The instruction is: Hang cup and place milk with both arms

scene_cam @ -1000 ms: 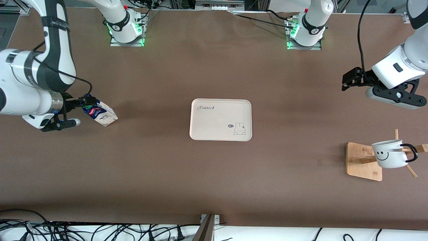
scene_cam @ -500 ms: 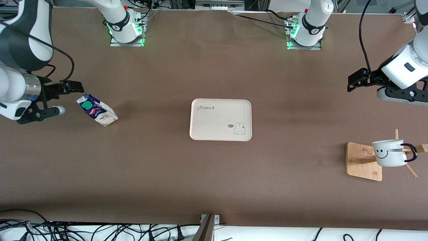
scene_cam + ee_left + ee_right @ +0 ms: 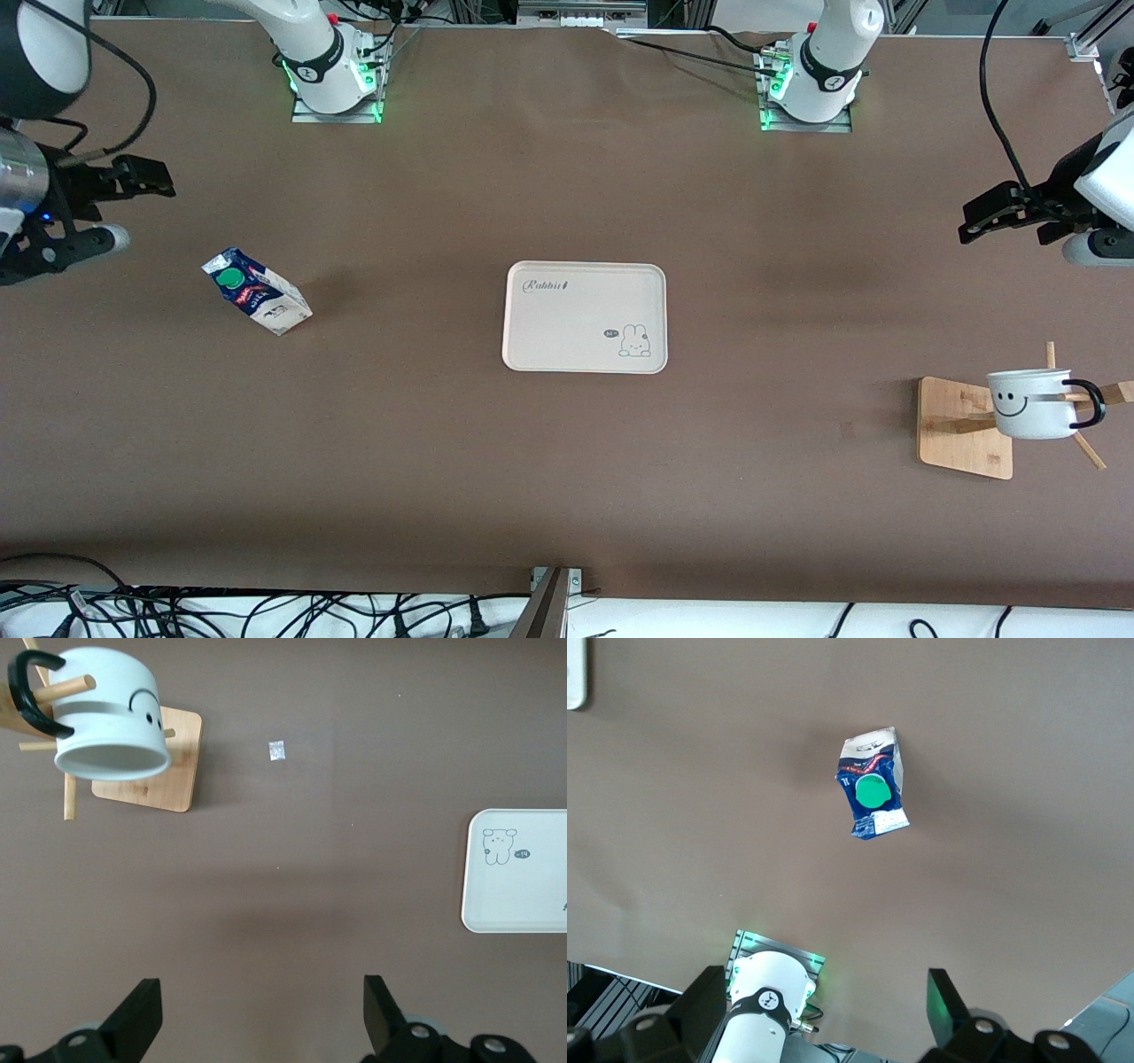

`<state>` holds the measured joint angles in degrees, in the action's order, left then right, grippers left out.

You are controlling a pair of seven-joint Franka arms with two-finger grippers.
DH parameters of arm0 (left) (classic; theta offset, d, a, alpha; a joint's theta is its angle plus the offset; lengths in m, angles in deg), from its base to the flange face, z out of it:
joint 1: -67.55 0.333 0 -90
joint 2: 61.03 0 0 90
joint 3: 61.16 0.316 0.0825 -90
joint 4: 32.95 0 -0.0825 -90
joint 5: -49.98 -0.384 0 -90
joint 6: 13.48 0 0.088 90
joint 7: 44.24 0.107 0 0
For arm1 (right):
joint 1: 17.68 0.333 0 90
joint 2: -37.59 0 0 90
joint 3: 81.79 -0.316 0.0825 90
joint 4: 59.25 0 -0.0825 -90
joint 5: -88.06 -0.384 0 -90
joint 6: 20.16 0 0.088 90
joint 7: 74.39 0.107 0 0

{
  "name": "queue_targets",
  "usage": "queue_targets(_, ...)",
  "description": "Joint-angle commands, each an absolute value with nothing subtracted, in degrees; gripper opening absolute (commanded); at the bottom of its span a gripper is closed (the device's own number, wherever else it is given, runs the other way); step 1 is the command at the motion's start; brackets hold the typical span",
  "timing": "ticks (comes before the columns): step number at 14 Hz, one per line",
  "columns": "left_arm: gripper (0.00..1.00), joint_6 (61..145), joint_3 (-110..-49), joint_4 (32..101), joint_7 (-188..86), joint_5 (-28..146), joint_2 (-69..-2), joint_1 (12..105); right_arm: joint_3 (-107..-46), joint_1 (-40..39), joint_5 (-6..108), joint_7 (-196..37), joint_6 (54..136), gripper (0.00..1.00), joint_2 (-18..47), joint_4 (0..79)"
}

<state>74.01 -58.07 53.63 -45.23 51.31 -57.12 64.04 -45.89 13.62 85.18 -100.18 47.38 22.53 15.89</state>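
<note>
The milk is a blue and white carton with a green cap. It stands on the bare table toward the right arm's end, apart from the tray; it also shows in the right wrist view. My right gripper is open and empty in the air, off to the carton's side near the table's end. The cup, white with a smiley face, hangs by its black handle on a peg of the wooden rack; the left wrist view shows the cup too. My left gripper is open and empty, well clear of the cup.
A cream tray with a rabbit drawing lies at the table's middle, with nothing on it. The arm bases stand along the table's edge farthest from the front camera. A small pale scrap lies on the table near the rack.
My right gripper let go of the carton's top and drew away toward the table's end. My left gripper moved farther off toward its own end. Carton and cup stayed put.
</note>
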Motion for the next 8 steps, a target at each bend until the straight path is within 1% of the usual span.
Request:
queue_targets(1, 1.0, 70.92, -58.08, 56.86, -45.83, 52.09, -60.06, 63.94, -53.62, 7.06, 86.3, -100.59, 48.56, 1.0, 25.71, 17.9)
queue_targets(3, 1.0, 72.39, -58.26, 56.87, -46.61, 54.19, -60.59, 63.77, -66.0, -2.34, 89.62, -98.23, 51.02, 1.0, 28.7, 20.97)
queue_targets(5, 1.0, 72.74, -58.61, 55.91, -47.22, 54.02, -61.3, 63.59, -76.03, -10.7, 90.69, -93.92, 55.22, 1.0, 32.91, 27.37)
queue_targets(6, 1.0, 72.66, -58.52, 55.73, -49.32, 54.11, -61.56, 63.68, -79.47, -13.09, 91.13, -91.46, 58.03, 1.0, 34.94, 30.8)
queue_targets(7, 1.0, 72.74, -57.91, 55.73, -51.17, 54.55, -61.91, 63.94, -81.07, -14.68, 91.13, -90.66, 59.8, 1.0, 36.17, 32.66)
queue_targets(8, 1.0, 72.74, -56.95, 55.64, -51.01, 54.99, -62.0, 64.03, -81.35, -15.13, 90.53, -90.65, 60.25, 1.0, 36.36, 33.03)
